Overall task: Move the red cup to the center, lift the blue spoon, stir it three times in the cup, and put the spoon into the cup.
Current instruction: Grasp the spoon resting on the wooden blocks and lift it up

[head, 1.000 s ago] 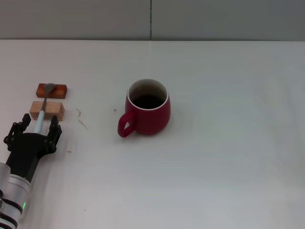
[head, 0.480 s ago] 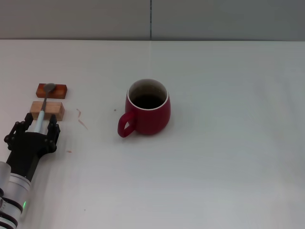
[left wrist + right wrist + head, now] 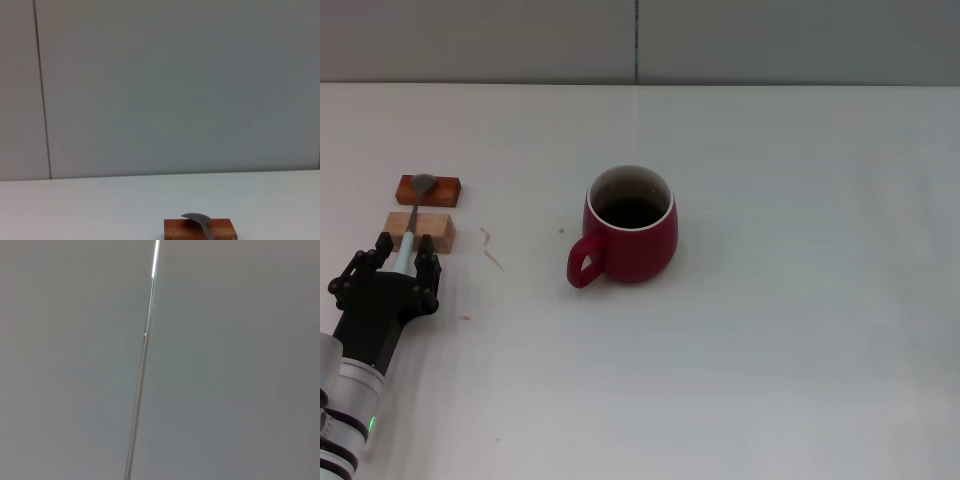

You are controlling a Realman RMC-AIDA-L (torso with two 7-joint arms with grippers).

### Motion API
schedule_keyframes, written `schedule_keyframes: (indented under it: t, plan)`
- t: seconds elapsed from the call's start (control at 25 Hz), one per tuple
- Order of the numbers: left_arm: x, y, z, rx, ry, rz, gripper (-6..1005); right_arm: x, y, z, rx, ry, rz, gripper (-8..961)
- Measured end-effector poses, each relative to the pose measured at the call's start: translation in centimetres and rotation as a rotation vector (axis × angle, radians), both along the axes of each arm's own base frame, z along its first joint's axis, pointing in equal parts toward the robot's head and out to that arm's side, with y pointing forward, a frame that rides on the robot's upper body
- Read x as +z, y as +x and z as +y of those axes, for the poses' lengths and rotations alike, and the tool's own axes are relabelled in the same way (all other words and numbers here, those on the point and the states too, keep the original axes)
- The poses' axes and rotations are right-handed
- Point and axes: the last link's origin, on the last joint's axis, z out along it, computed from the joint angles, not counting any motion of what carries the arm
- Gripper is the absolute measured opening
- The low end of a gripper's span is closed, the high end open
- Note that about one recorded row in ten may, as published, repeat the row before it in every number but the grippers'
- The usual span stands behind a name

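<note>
Now the left gripper [image 3: 397, 262] sits low at the table's [image 3: 800, 300] left edge, its fingers spread either side of the blue spoon's [image 3: 412, 225] handle, not visibly clamped. The spoon lies across two wooden blocks [image 3: 420, 229]. The red cup [image 3: 631, 225] stands mid-table, well apart.

Black left gripper [image 3: 398, 262], silver wrist, green light

white table [image 3: 800, 330], red cup [image 3: 632, 240], wooden blocks [image 3: 428, 189]
</note>
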Motion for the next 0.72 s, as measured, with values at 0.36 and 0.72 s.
schedule_keyframes:
  t: [0.36,0.72]
  plan:
    - [-0.12,-0.14,-0.07,0.009,-0.008,0.0,438,0.0,0.09,-0.12,-0.002,0.001,0.0,663]
    - [-0.11,-0.31,-0.32,0.016,-0.007,-0.001,435,-0.08,0.12,-0.19,-0.003,0.0,0.001,664]
